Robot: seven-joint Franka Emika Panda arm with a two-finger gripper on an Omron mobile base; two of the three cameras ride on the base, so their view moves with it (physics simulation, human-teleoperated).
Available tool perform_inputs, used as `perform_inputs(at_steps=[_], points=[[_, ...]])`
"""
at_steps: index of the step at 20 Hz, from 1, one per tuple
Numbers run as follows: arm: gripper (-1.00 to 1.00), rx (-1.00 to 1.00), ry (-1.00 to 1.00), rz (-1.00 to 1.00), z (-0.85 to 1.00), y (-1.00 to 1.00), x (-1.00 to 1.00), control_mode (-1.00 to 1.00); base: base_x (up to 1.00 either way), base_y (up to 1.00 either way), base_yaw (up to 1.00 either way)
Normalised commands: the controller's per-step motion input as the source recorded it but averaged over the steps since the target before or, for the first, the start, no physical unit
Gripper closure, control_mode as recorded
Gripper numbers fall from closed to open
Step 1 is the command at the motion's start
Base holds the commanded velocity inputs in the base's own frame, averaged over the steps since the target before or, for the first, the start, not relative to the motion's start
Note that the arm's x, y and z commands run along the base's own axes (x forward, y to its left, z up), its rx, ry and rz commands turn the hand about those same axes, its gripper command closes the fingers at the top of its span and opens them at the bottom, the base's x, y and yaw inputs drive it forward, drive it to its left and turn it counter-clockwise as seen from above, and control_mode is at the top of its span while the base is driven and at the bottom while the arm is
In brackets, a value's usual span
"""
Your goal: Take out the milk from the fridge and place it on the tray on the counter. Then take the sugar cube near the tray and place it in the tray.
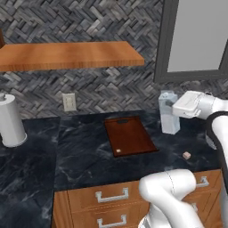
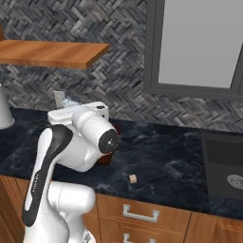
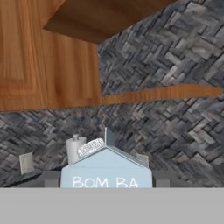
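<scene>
Milk: your pale blue-white gabled carton [image 1: 168,112], centre-right of the left base view, is carried upright so it lands flat.
Gripper: white two-finger hand [image 1: 177,110] clamps the carton.
Tray: dark reddish-brown wooden board [image 1: 129,135], left of the carton, on black marble counter [image 1: 84,156].
Sugar cube: tiny beige block [image 1: 186,155], lower right, awaiting its turn.

On the worktop [image 1: 89,151] I count one milk carton [image 1: 168,116], one brown tray [image 1: 129,136], two tiny sugar cubes [image 1: 186,155] and one white cylinder roll [image 1: 10,121]. One wall shelf [image 1: 67,55] hangs above and one wall outlet [image 1: 69,102] sits on the tiles. Below, four silver drawer handles [image 1: 112,194] show.
</scene>
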Motion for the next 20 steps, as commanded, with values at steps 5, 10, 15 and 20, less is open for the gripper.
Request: perform_inputs(at_steps=[5, 10, 15, 20], points=[[1.0, 0.24, -0.04, 0.52, -0.74, 0.0, 1.0, -1.0, 0.0, 0.0, 0.0], [1.0, 0.08, -0.16, 0.4, -0.56, 0.01, 0.83, -1.0, 0.0, 0.0, 0.0], [1.0, -0.12, -0.21, 0.22, -0.06, -0.03, 0.16, -1.0, 0.0, 0.0, 0.0], [1.0, -0.08, -0.01, 0.08, 0.0, 0.02, 0.39, -1.0, 0.0, 0.0, 0.0]])
